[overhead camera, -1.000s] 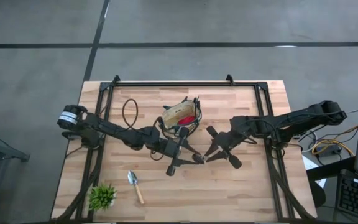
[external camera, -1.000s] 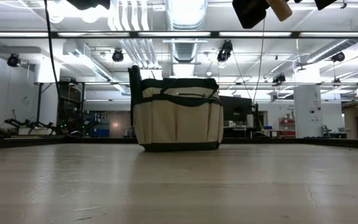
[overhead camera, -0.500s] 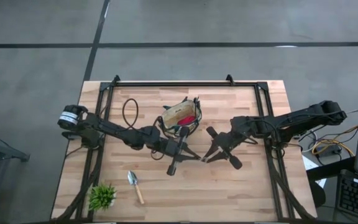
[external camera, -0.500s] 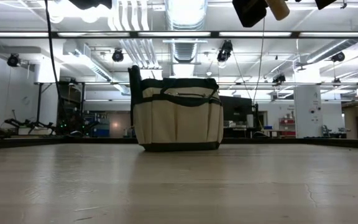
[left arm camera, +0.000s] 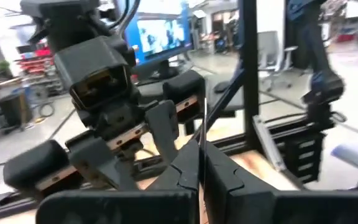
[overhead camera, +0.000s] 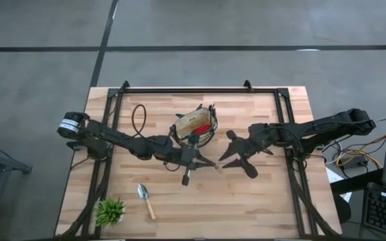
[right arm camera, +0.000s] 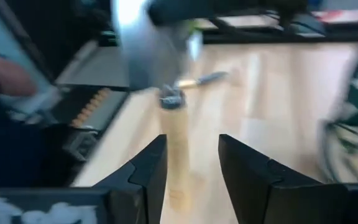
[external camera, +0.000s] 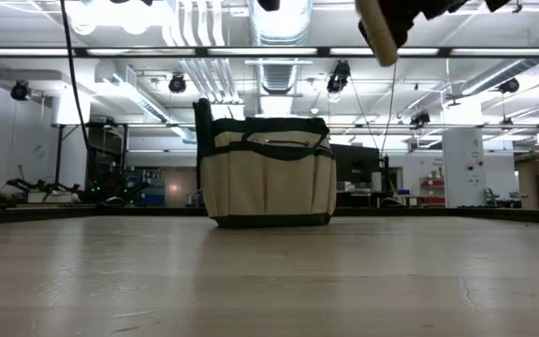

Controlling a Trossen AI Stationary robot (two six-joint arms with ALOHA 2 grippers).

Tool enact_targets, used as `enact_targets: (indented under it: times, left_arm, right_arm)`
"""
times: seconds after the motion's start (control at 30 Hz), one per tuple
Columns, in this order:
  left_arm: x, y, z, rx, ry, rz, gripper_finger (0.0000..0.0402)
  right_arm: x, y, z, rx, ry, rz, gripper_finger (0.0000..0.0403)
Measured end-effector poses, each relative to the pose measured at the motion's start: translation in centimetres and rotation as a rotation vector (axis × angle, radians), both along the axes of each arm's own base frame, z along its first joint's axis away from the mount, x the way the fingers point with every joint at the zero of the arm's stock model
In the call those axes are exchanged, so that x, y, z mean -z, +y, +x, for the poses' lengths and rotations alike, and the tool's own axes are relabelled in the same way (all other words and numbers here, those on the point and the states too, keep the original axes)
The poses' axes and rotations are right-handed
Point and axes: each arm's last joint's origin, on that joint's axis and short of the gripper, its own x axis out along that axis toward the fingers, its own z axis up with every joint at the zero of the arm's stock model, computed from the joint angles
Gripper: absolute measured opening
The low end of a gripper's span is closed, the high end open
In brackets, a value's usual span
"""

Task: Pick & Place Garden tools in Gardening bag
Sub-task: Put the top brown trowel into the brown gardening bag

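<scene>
A trowel (overhead camera: 215, 164) with a silver blade (right arm camera: 138, 50) and a wooden handle (right arm camera: 178, 149) hangs in the air between my two grippers, just in front of the gardening bag. My left gripper (overhead camera: 205, 161) is shut on it. My right gripper (overhead camera: 224, 163) is open, its fingers on either side of the handle; whether one touches it I cannot tell. The tan gardening bag (overhead camera: 196, 124) stands upright on its base (external camera: 269, 220) at the table's far middle, something red inside. A second trowel (overhead camera: 146, 199) lies flat near the front left. My left gripper pinches the trowel's blade between its two shut fingers; the blade shows edge-on as a thin line (left arm camera: 200, 134) running out of them. The trowel is lifted clear of the table, its handle end (external camera: 382, 28) reaching out toward my right gripper.
A spiky green plant (overhead camera: 110, 211) stands at the front left corner. A dark loop (overhead camera: 139, 120) lies left of the bag. Black frame rails (overhead camera: 200, 90) run along the far edge and both sides. Bare wood (overhead camera: 260, 207) spreads across the front right.
My left gripper has shut on the trowel's blade, and my right gripper has then opened around the handle. Both stay high above the table in front of the bag. The handle end has dipped a little.
</scene>
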Motion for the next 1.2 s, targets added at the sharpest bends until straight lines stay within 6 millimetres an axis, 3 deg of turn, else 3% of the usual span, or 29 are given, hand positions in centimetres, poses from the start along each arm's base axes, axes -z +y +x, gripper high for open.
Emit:
enact_targets:
  times: [0.13, 0.27, 0.5, 1.2]
  left_arm:
    - [0.2, 0.4, -0.3, -0.109, 0.068, 0.041, 0.0005]
    - [0.6, 1.1, -0.6, -0.326, 0.141, 0.078, 0.0007]
    - [1.1, 2.2, -1.0, -0.660, 0.205, 0.121, 0.0005]
    - [1.7, 2.6, -0.7, -0.729, 0.220, 0.058, 0.0006]
  right_arm:
    - [0.0, -0.9, -0.8, 0.200, 0.060, -0.099, 0.0145]
    - [0.2, -1.4, -1.6, 0.335, 0.086, -0.181, 0.0144]
    - [0.4, -1.6, -1.6, 0.377, 0.087, -0.216, 0.0132]
    - [0.9, -1.6, -1.3, 0.373, 0.105, -0.225, 0.0101]
